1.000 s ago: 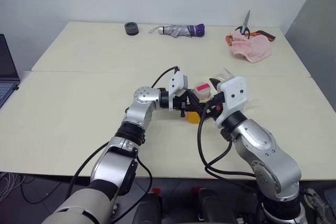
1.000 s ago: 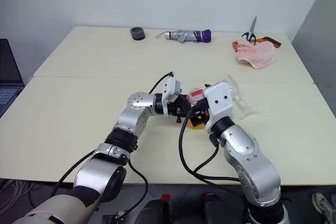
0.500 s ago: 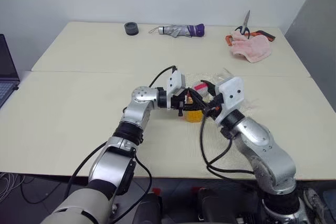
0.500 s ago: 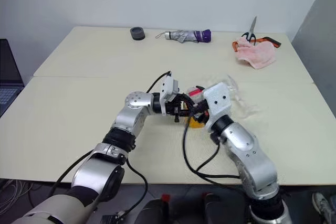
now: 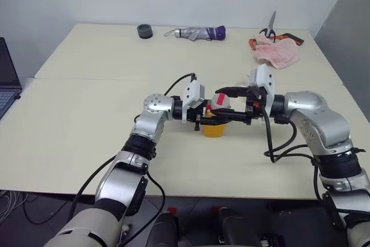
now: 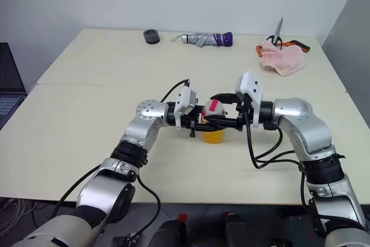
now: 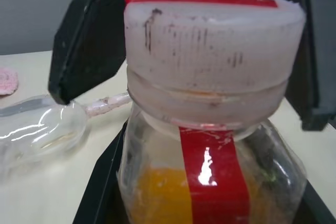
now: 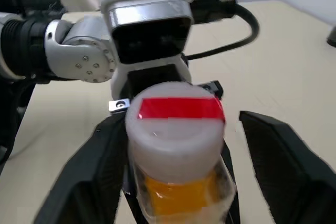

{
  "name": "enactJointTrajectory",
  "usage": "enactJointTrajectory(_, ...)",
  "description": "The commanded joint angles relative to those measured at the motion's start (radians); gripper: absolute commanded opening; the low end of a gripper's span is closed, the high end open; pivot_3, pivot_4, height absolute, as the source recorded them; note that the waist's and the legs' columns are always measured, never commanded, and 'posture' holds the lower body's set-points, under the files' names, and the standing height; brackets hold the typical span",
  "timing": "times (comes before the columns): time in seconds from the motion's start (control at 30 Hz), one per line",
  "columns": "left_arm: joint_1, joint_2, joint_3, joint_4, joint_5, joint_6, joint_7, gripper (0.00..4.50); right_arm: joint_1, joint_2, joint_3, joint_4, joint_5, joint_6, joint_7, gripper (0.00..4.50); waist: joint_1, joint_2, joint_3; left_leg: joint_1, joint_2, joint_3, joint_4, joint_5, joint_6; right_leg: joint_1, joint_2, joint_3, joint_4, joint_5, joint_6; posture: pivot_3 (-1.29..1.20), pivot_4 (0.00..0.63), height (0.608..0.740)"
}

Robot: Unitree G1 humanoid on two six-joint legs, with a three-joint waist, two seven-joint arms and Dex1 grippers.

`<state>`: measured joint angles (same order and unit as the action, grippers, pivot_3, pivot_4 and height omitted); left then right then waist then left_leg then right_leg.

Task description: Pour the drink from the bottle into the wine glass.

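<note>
The bottle [image 5: 215, 117] is held upright above mid-table, with the orange drink [image 5: 213, 129] in its lower part. It has a pale cap [image 8: 175, 124] crossed by a red strip. My left gripper [image 5: 209, 119] reaches in from the left, shut on the bottle's body. My right gripper [image 5: 223, 104] comes level from the right and is open. Its black fingers [image 8: 279, 162] straddle the cap, one close against it, the other apart. The wine glass [image 7: 43, 129] lies on its side on the table behind the bottle.
Along the far edge of the table lie a black roll [image 5: 144, 30], a folded umbrella [image 5: 197, 32], a pink cloth [image 5: 277, 54] and scissors [image 5: 269, 26]. A laptop [image 5: 6, 82] sits at the left edge.
My right arm swung out to the right, and its gripper turned to point left at the cap. Its fingers now straddle the cap. The left gripper and the bottle kept still.
</note>
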<state>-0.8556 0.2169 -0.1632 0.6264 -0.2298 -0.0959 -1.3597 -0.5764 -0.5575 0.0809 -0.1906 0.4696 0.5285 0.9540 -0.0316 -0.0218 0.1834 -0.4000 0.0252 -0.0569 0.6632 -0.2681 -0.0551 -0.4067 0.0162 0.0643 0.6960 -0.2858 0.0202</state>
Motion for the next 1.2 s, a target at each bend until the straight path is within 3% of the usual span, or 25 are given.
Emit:
enactJointTrajectory(0.03,0.007,0.005,0.011,-0.057,-0.013,0.003,0.010,1.76,0.072,0.021,-0.094,-0.251,0.084,0.068,-0.129,3.98,0.001,0.000,0.000,0.000,0.000,0.000,0.000,0.000,0.000,0.000,0.000,0.000,0.000,0.000,0.000,0.00,0.150,0.740)
enactJointTrajectory(0.27,0.001,0.003,0.010,-0.047,-0.015,0.003,0.012,1.76,0.207,0.126,-0.033,-0.492,-0.022,0.105,-0.424,3.98,-0.003,0.000,0.000,0.001,-0.001,0.000,0.001,0.000,0.000,0.000,0.001,0.001,0.001,0.000,0.000,0.00,0.150,0.740)
enactJointTrajectory(0.57,-0.021,-0.010,0.009,-0.018,-0.012,-0.008,0.002,1.76,0.193,0.104,0.011,-0.414,-0.162,0.019,-0.456,3.98,-0.001,0.000,0.000,0.001,-0.001,0.000,0.001,0.000,0.000,0.000,0.002,0.001,0.001,0.000,0.000,0.00,0.150,0.740)
enactJointTrajectory(1.2,-0.022,-0.011,0.014,-0.006,-0.010,-0.017,0.000,1.76,0.267,0.065,-0.099,-0.417,-0.174,0.008,-0.479,3.98,-0.001,0.000,0.000,0.001,-0.001,0.000,0.001,0.000,0.000,0.000,0.001,0.001,0.001,0.000,0.000,0.00,0.150,0.740)
